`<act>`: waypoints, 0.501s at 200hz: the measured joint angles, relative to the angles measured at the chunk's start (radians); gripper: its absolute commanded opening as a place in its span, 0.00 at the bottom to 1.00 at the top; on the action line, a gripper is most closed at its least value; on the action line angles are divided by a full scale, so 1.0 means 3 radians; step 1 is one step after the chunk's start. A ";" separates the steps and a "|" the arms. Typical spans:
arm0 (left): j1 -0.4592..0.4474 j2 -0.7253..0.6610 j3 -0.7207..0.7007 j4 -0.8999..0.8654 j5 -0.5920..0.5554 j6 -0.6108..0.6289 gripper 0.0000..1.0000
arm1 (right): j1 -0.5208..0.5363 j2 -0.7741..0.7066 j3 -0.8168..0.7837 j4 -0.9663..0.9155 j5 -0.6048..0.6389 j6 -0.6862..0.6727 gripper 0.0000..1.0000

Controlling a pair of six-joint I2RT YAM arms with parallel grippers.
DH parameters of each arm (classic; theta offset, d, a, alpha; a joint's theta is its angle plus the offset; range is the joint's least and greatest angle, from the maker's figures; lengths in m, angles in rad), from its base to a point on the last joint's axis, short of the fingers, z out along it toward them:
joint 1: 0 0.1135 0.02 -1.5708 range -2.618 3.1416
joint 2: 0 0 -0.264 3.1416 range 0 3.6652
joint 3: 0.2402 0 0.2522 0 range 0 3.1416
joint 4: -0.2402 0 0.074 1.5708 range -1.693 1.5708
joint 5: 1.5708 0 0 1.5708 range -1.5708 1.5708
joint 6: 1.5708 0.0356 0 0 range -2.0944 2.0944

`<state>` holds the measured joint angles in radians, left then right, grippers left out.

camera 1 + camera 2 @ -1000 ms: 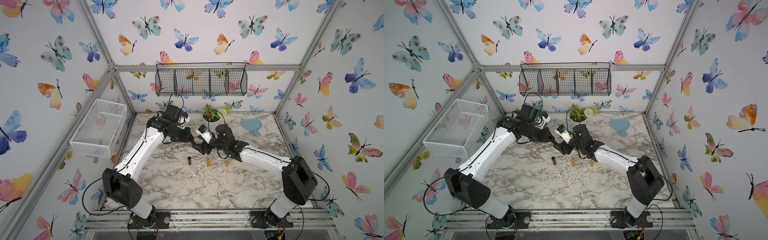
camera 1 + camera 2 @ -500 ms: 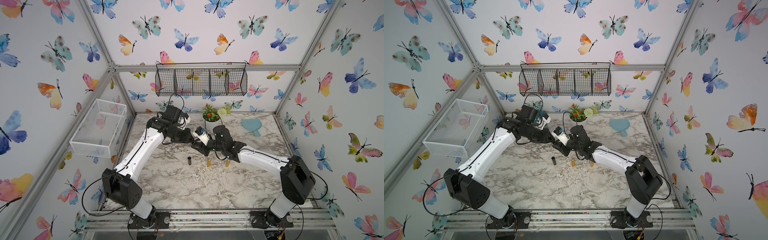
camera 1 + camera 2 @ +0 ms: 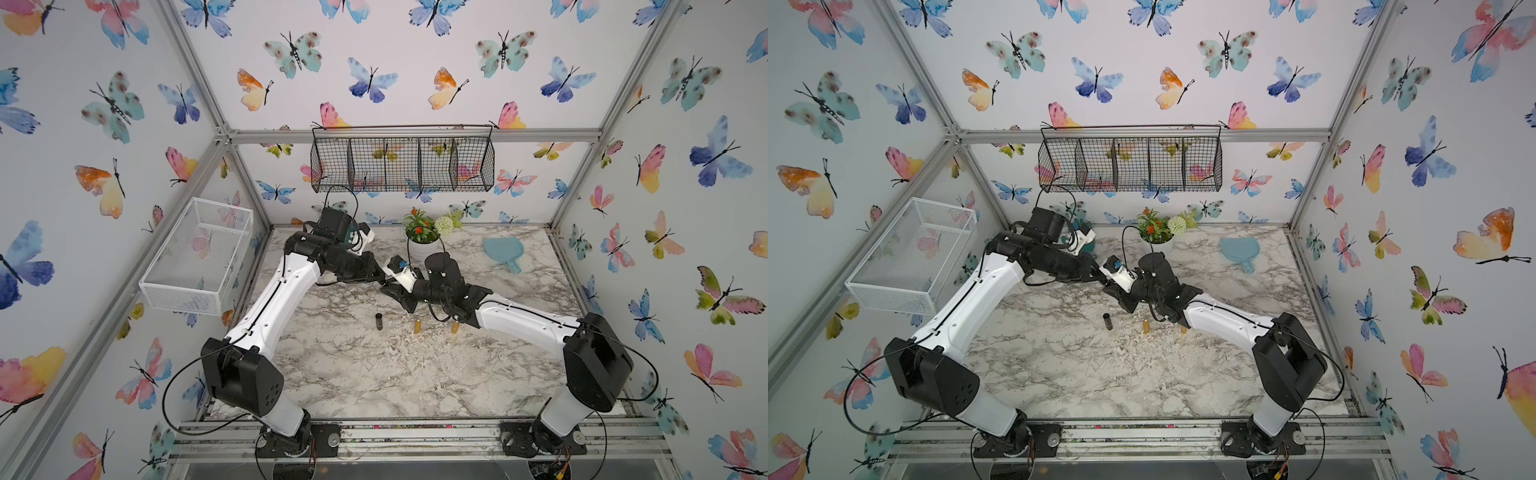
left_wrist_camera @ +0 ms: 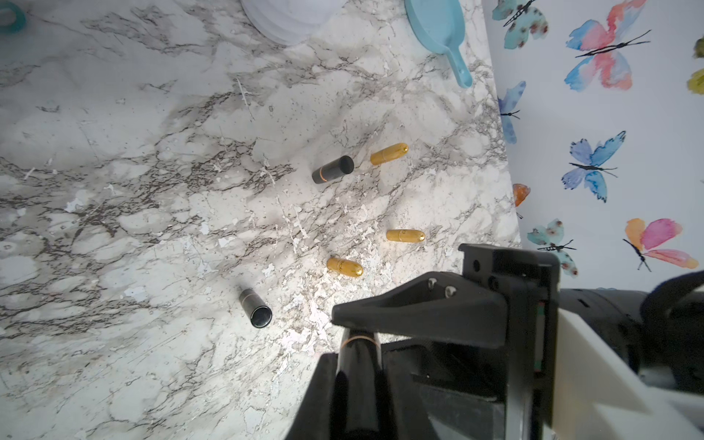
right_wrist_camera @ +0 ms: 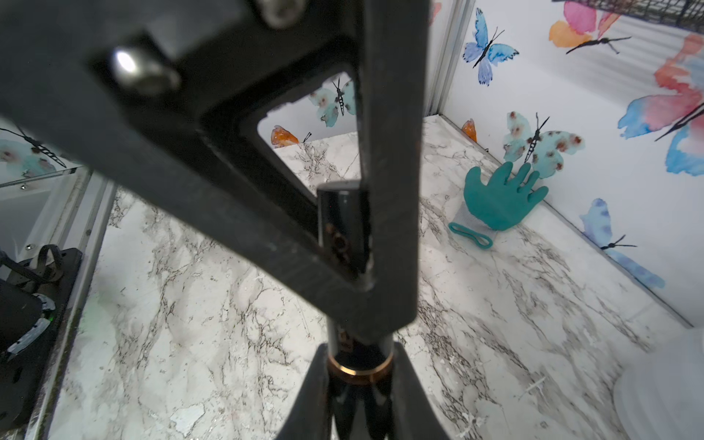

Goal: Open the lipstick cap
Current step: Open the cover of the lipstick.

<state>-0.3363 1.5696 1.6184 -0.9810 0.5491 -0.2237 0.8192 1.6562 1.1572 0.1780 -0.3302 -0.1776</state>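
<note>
A black lipstick point(image 4: 358, 365) with a gold band point(image 5: 360, 371) hangs above the middle of the marble table, held between both grippers. In the left wrist view my left gripper point(image 4: 358, 358) is shut on its long black barrel. My right gripper point(image 5: 360, 367) is shut on the other end, just past the band, and one of its fingers point(image 4: 419, 316) crosses the left wrist view. The two grippers meet tip to tip in both top views, left gripper point(image 3: 383, 281) against right gripper point(image 3: 395, 291); the lipstick is hidden between them there. I cannot tell which end is the cap.
Several other lipsticks stand on the table under the grippers: a black one point(image 3: 378, 321) and gold ones point(image 3: 417, 326) point(image 3: 455, 327). A flower pot point(image 3: 422, 239), a blue dustpan and a teal glove point(image 5: 499, 202) lie at the back. A white wire basket point(image 3: 199, 257) hangs on the left wall.
My right gripper has moved left up to the left gripper and closed its jaws on the free end of the lipstick. The left arm has shifted a little to the left.
</note>
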 measured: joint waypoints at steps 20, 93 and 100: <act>0.0064 0.0000 0.0000 0.0022 0.0131 0.0000 0.00 | 0.0011 -0.0020 -0.0004 0.0038 0.0067 -0.0032 0.12; 0.0422 -0.0139 -0.0029 0.0122 0.0235 -0.0020 0.00 | -0.0003 -0.0029 -0.0033 -0.0072 0.0238 -0.0086 0.10; 0.0572 -0.0215 -0.0057 0.0153 0.0196 -0.0032 0.00 | -0.0028 -0.0029 -0.0050 -0.0136 0.0296 -0.0086 0.09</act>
<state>-0.1646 1.5051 1.6012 -0.9352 0.6079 -0.2333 0.8108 1.6474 1.1423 0.1371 -0.2413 -0.2035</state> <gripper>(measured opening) 0.205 0.222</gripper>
